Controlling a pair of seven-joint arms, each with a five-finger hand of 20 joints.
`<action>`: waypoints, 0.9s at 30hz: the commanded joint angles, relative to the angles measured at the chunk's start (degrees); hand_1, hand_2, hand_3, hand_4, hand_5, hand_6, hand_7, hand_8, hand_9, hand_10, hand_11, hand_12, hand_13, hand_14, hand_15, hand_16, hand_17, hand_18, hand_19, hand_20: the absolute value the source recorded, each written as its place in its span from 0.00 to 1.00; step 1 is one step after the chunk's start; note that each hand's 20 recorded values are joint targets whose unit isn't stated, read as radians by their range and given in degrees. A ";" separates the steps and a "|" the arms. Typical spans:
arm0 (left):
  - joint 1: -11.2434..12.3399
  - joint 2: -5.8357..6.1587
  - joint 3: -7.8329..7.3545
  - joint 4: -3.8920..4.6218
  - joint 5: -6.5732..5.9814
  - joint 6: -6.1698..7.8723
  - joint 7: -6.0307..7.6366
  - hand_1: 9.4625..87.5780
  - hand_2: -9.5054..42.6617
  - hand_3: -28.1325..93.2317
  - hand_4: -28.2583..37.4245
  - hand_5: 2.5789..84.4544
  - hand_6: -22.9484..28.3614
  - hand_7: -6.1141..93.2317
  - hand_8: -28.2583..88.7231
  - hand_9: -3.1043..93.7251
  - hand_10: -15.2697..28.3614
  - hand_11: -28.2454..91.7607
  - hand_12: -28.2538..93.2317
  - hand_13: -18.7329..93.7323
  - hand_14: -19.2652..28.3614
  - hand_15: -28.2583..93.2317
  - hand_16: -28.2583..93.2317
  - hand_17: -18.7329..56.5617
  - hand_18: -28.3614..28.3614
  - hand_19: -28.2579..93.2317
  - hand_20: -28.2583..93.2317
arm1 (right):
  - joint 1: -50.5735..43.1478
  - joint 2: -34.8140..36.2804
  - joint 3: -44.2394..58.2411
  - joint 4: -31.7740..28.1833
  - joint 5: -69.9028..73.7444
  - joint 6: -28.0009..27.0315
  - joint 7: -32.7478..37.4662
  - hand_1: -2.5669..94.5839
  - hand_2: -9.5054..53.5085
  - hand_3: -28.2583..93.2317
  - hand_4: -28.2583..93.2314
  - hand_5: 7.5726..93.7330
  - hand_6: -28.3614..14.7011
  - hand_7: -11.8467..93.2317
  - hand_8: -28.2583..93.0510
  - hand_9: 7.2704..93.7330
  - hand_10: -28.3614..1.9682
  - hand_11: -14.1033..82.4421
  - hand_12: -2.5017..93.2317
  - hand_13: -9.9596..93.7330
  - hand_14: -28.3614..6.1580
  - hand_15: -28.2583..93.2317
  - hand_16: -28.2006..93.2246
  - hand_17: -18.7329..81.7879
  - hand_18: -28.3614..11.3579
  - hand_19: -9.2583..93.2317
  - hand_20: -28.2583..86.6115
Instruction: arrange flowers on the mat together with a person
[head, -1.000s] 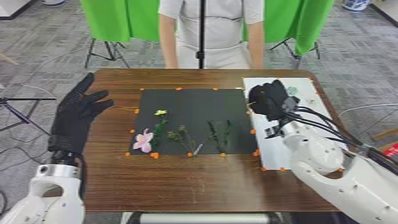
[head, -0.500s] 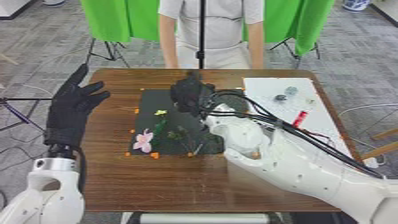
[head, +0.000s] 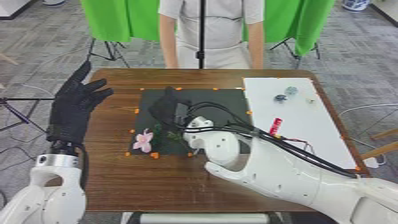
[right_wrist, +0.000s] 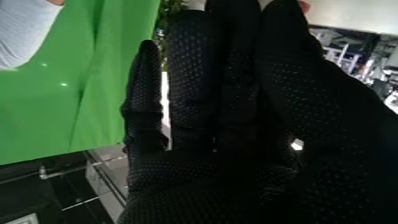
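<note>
My left hand (head: 73, 107) is held up beside the mat's left edge in the head view, open with fingers straight. My right hand (head: 166, 108) is over the upper left part of the black mat (head: 213, 96). In the right wrist view, the glove of the right hand (right_wrist: 213, 180) has straight fingers close together; I cannot tell whether anything is between them. A pink flower (head: 142, 141) lies at the mat's lower left. Green sprigs (head: 171, 135) beside it are partly covered by the hand and forearm, which also hide the middle of the mat.
A white sheet (head: 311, 135) lies right of the mat, with a pale green piece (head: 291, 90), a dark bluish one (head: 280, 98) and a small pale one (head: 311, 101). A red item (head: 276, 125) is near the right arm's cables. A person sits across the table (head: 213, 190).
My right hand has moved left from the white sheet onto the mat, now covering the yellow flower. The small pieces on the sheet have come into view. The left hand has barely moved.
</note>
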 joint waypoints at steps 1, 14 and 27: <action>1.56 -0.28 -0.66 -0.12 0.28 -0.36 -0.58 0.16 0.24 0.87 0.00 0.35 0.52 0.14 0.18 0.39 0.78 0.45 0.32 0.40 0.96 0.69 0.15 0.16 0.92 0.65 0.38 | 0.55 2.22 -0.96 -0.98 -2.77 -2.38 0.43 0.58 0.00 0.79 0.00 0.78 0.82 0.38 0.20 0.84 0.77 0.36 0.46 0.73 0.67 0.71 0.49 0.37 0.32 0.74 0.50; 1.93 -0.25 -1.05 -0.28 0.31 -0.22 -0.78 0.16 0.24 0.87 0.00 0.35 0.52 0.14 0.18 0.39 0.77 0.45 0.32 0.40 0.96 0.69 0.15 0.17 0.92 0.65 0.38 | 0.44 2.80 0.49 -2.64 -3.16 -6.35 -2.21 0.48 0.00 0.85 0.00 0.70 0.81 0.35 0.18 0.66 0.66 0.51 0.32 0.63 0.57 0.76 0.39 0.32 0.29 0.70 0.52; 3.48 -0.38 -1.67 -0.65 0.18 0.30 -0.49 0.17 0.24 0.87 0.00 0.35 0.52 0.14 0.18 0.39 0.77 0.45 0.32 0.40 0.96 0.69 0.15 0.17 0.92 0.65 0.38 | 0.86 3.63 1.20 -4.31 -1.56 -9.55 -2.57 0.39 0.00 0.91 0.00 0.66 0.79 0.33 0.10 0.61 0.59 0.56 0.25 0.60 0.53 0.77 0.38 0.31 0.26 0.69 0.53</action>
